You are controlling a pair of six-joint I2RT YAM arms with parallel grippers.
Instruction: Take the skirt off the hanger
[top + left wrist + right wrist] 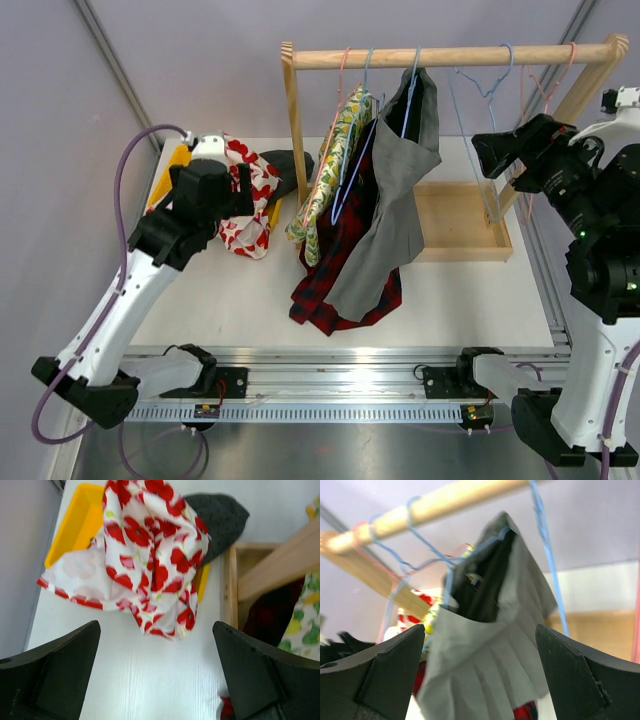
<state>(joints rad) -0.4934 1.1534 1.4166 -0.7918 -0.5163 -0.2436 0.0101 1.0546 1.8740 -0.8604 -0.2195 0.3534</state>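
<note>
A grey pleated skirt (392, 215) hangs from a blue hanger (410, 95) on the wooden rail (450, 56); it fills the right wrist view (495, 645). My right gripper (490, 152) is open and empty, to the right of the skirt and apart from it; its jaws stand wide (480, 680). My left gripper (240, 198) is open and empty (155, 675), well above the table beside a white cloth with red flowers (145, 555), not touching it.
A red plaid garment (340, 250) and a lemon-print garment (325, 180) hang left of the skirt. An empty blue hanger (490, 95) and pink hangers hang on the right. A wooden tray (455, 225), a yellow bin (75, 525) and a dark cloth (220, 515) lie on the table.
</note>
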